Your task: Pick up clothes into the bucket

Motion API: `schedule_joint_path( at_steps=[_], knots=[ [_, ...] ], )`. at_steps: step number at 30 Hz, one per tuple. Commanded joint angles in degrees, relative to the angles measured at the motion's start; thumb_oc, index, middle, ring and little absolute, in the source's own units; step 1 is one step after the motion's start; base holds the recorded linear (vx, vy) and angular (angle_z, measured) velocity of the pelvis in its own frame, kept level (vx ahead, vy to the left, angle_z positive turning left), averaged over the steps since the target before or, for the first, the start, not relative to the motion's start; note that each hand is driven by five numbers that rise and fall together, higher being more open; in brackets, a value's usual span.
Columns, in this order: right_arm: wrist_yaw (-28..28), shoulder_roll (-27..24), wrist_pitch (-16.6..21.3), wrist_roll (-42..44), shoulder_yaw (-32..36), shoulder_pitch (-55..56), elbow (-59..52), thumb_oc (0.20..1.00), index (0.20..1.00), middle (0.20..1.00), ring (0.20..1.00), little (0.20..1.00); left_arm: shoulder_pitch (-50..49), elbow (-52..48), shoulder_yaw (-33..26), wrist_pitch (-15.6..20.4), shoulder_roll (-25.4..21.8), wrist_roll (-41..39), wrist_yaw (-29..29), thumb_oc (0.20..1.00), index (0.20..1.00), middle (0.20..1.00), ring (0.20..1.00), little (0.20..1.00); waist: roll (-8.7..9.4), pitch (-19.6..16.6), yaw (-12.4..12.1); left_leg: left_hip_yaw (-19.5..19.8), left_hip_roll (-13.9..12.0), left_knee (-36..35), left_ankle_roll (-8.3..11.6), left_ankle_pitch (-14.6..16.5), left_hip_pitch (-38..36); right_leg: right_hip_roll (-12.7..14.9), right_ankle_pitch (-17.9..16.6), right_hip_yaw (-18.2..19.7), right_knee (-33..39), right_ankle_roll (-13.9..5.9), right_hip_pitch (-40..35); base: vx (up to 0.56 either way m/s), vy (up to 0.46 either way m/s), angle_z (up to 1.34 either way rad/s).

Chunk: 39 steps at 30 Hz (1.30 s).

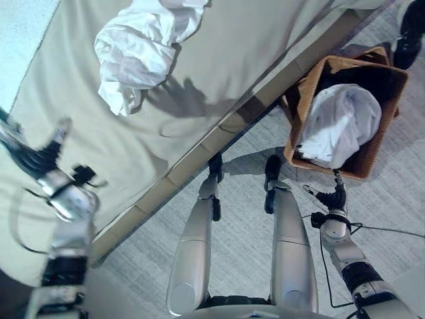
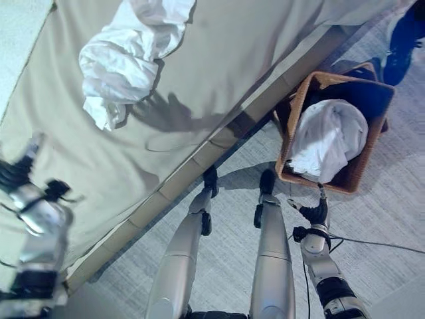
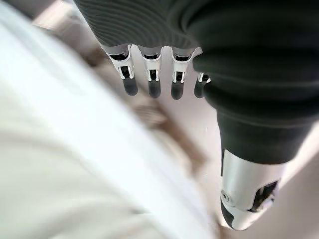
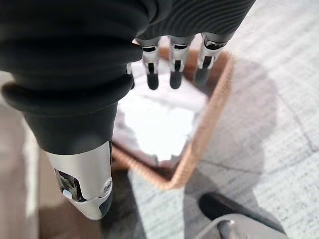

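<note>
A crumpled white garment (image 1: 143, 50) is seen on the beige bed (image 1: 252, 46), upper left; another white garment (image 1: 340, 125) is bunched in the wicker basket (image 1: 372, 159). The left hand (image 1: 41, 158) and right hand (image 1: 334, 197) are held with fingers straight, holding nothing.

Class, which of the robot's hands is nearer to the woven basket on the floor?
The right hand hangs just beside the woven basket holding white cloth. The left hand is far off, over the bed.
</note>
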<state>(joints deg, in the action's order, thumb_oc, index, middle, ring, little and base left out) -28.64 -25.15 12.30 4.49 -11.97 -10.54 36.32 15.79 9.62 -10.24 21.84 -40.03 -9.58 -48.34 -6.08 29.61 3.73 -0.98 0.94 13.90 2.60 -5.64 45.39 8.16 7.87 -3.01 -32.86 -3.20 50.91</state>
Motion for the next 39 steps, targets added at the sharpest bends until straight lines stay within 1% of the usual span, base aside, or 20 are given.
schedule_joint_path(
  at_steps=[1,3,4,5,7,11,14,15,16,20,22,23,27,29,32,34,35,36,37,39],
  knots=[
    [2.7,0.7,2.4,-2.1,-3.7,1.5,-1.8,1.0,1.0,1.0,1.0,1.0,6.7,8.9,0.2,-1.1,-7.4,2.5,-1.2,1.0,1.0,1.0,1.0,1.0,3.38,0.2,1.0,-3.6,0.9,10.0,-1.84,12.6,-3.0,-1.0,-6.2,2.8,8.3,-3.35,-3.0,0.01,0.068,-0.22],
    [4.0,0.8,2.7,-2.0,-5.1,1.0,-3.0,1.0,1.0,1.0,1.0,1.0,11.1,12.7,3.5,-1.5,-11.8,2.0,0.7,1.0,1.0,1.0,1.0,1.0,4.51,0.2,1.5,-4.4,0.4,10.7,-1.97,13.1,-2.8,-1.7,-6.9,3.4,9.2,-3.62,-2.9,0.0,0.047,-0.34],
    [4.0,0.8,2.7,-2.0,-5.1,1.0,-3.0,1.0,1.0,1.0,1.0,1.0,11.2,12.8,3.6,-1.5,-11.9,2.0,0.7,1.0,1.0,1.0,1.0,1.0,4.53,0.2,1.4,-4.4,0.4,10.8,-1.97,13.2,-2.7,-1.7,-6.9,3.4,9.2,-3.62,-2.9,0.01,0.057,-0.41],
    [5.2,0.3,3.2,-2.1,-6.9,1.1,-5.0,1.0,1.0,1.0,1.0,1.0,16.2,17.4,6.9,-2.2,-15.3,1.4,2.4,1.0,1.0,1.0,1.0,1.0,5.7,0.2,2.7,-5.0,-0.1,11.6,-2.17,13.6,-2.3,-2.3,-7.7,4.0,10.2,-4.12,-2.9,0.01,0.054,-0.34],
    [6.5,-0.3,3.5,-2.6,-8.0,1.6,-7.7,1.0,1.0,1.0,1.0,1.0,20.2,21.5,10.4,-2.9,-18.2,-0.1,5.1,1.0,1.0,1.0,1.0,1.0,6.74,0.2,3.4,-5.5,-0.7,12.9,-2.39,14.3,-1.6,-2.8,-8.3,4.5,10.8,-4.55,-2.6,0.01,0.051,-0.29],
    [7.5,-0.1,3.7,-2.3,-8.6,2.6,-10.3,1.0,1.0,1.0,1.0,1.0,26.4,26.7,15.0,-2.4,-18.6,-5.5,8.9,1.0,1.0,1.0,1.0,1.0,7.85,0.2,3.9,-6.0,-1.3,14.8,-2.73,15.5,-0.4,-3.4,-8.9,5.0,11.6,-4.97,-2.2,0.01,0.045,-0.26],
    [8.8,0.4,4.2,-0.8,-10.0,3.3,-12.7,1.0,1.0,1.0,1.0,1.0,31.4,32.2,19.4,-3.2,-19.1,-9.7,13.4,1.0,1.0,1.0,1.0,1.0,9.51,0.2,5.1,-7.1,-2.1,18.2,-3.32,17.4,1.8,-4.3,-9.9,5.8,12.4,-5.7,-1.2,0.01,0.085,-0.13],
    [8.8,0.5,4.2,-0.8,-9.9,3.3,-12.7,1.0,1.0,1.0,1.0,1.0,31.7,32.4,19.7,-3.1,-19.2,-9.9,13.5,1.0,1.0,1.0,1.0,1.0,9.57,0.2,4.9,-7.1,-2.2,18.4,-3.33,17.5,1.9,-4.4,-10.0,5.9,12.4,-5.71,-1.1,0.01,0.079,-0.19],
    [9.3,0.6,4.5,-0.3,-10.4,3.9,-14.5,1.0,1.0,1.0,1.0,1.0,33.6,35.0,21.4,-3.9,-19.2,-11.0,15.9,1.0,1.0,1.0,1.0,1.0,10.61,0.2,5.5,-7.6,-2.8,20.0,-3.62,18.4,3.0,-4.8,-10.6,6.4,12.9,-6.09,-0.7,0.01,0.057,-0.23],
    [10.7,1.1,5.1,1.2,-11.0,4.9,-16.4,1.0,1.0,1.0,1.0,1.0,36.8,39.2,24.7,-5.9,-19.8,-10.1,17.9,1.0,1.0,1.0,1.0,1.0,11.86,0.2,5.7,-7.7,-3.6,22.2,-3.97,19.6,4.9,-5.4,-11.4,6.9,13.8,-6.57,-0.2,0.01,0.033,-0.24],
    [11.0,1.8,5.1,2.2,-11.5,5.7,-16.7,1.0,1.0,1.0,1.0,1.0,37.6,41.6,26.4,-7.4,-19.3,-9.9,20.3,1.0,1.0,1.0,1.0,1.0,13.05,0.2,6.0,-7.6,-3.9,23.4,-4.29,20.3,6.4,-5.6,-12.3,6.6,15.2,-7.1,0.0,0.0,0.02,-0.07],
    [11.0,1.9,5.1,2.2,-11.5,5.7,-16.8,1.0,1.0,1.0,1.0,1.0,37.8,41.7,26.6,-7.4,-19.4,-9.9,20.3,1.0,1.0,1.0,1.0,1.0,13.05,0.2,6.0,-7.5,-3.9,23.5,-4.29,20.4,6.4,-5.6,-12.3,6.6,15.3,-7.11,0.0,0.0,0.003,-0.04],
    [11.6,2.6,5.0,2.3,-12.6,6.2,-15.7,1.0,1.0,1.0,1.0,1.0,38.9,44.1,28.6,-9.2,-19.5,-6.8,21.9,1.0,1.0,1.0,1.0,1.0,14.41,0.2,5.9,-6.9,-4.3,25.2,-4.63,21.2,8.1,-6.1,-12.9,6.0,16.3,-7.21,0.3,0.0,-0.003,0.01],
    [12.1,2.8,5.0,2.7,-13.2,6.4,-15.8,1.0,1.0,1.0,1.0,1.0,40.2,47.3,31.6,-12.3,-20.2,-0.5,24.6,1.0,1.0,1.0,1.0,1.0,15.86,0.2,6.0,-6.4,-4.7,26.5,-4.97,22.0,9.2,-6.4,-13.4,5.2,17.1,-7.37,0.4,0.01,-0.016,-0.03],
    [12.7,3.2,5.1,3.1,-13.6,7.1,-15.9,1.0,1.0,1.0,1.0,1.0,42.3,49.5,35.7,-14.9,-21.8,7.5,25.3,1.0,1.0,1.0,1.0,1.0,17.01,0.2,5.9,-5.9,-5.3,27.5,-5.26,22.5,9.9,-6.6,-13.9,4.5,18.0,-7.57,0.2,0.02,-0.026,-0.07],
    [13.4,3.5,5.0,3.2,-14.3,7.0,-15.7,1.0,1.0,1.0,1.0,1.0,42.6,51.4,36.7,-15.8,-22.4,10.2,26.1,1.0,1.0,1.0,1.0,1.0,17.66,0.2,5.7,-5.6,-5.5,28.0,-5.35,22.8,10.0,-6.8,-14.2,4.3,18.4,-7.68,-0.1,0.02,-0.021,-0.07],
    [13.9,3.4,4.9,3.2,-14.8,6.8,-15.6,1.0,1.0,1.0,1.0,1.0,42.9,52.6,37.9,-16.3,-22.6,12.1,27.0,0.511,0.511,0.511,0.511,0.511,17.97,0.2,5.7,-5.6,-5.6,28.1,-5.4,22.9,9.9,-6.9,-14.3,4.3,18.7,-7.69,-0.3,0.01,0.0,-0.04],
    [14.3,3.4,4.9,3.4,-15.1,6.6,-15.3,1.0,1.0,1.0,1.0,1.0,42.6,53.2,38.2,-16.6,-22.6,13.3,27.6,0.413,0.413,0.413,0.413,0.413,18.16,0.2,5.6,-5.5,-5.6,28.2,-5.45,23.0,9.7,-7.0,-14.4,4.2,18.8,-7.67,-0.5,0.01,0.005,-0.04],
    [14.4,3.4,4.9,3.4,-15.1,6.6,-15.3,1.0,1.0,1.0,1.0,1.0,42.6,53.2,38.3,-16.6,-22.7,13.4,27.6,0.2,0.2,0.2,0.2,0.2,18.19,0.2,5.6,-5.5,-5.7,28.2,-5.45,23.0,9.7,-7.0,-14.4,4.3,18.8,-7.67,-0.6,0.0,0.0,0.0],
    [15.2,3.5,4.8,3.5,-16.1,6.1,-14.6,1.0,1.0,1.0,1.0,1.0,41.1,53.8,38.1,-16.7,-22.7,15.0,29.0,0.2,0.2,0.2,0.2,0.2,18.41,0.2,5.3,-5.5,-5.5,27.6,-5.53,22.9,8.6,-7.1,-14.4,4.4,19.3,-7.55,-1.5,0.0,0.0,0.0]
  ],
)
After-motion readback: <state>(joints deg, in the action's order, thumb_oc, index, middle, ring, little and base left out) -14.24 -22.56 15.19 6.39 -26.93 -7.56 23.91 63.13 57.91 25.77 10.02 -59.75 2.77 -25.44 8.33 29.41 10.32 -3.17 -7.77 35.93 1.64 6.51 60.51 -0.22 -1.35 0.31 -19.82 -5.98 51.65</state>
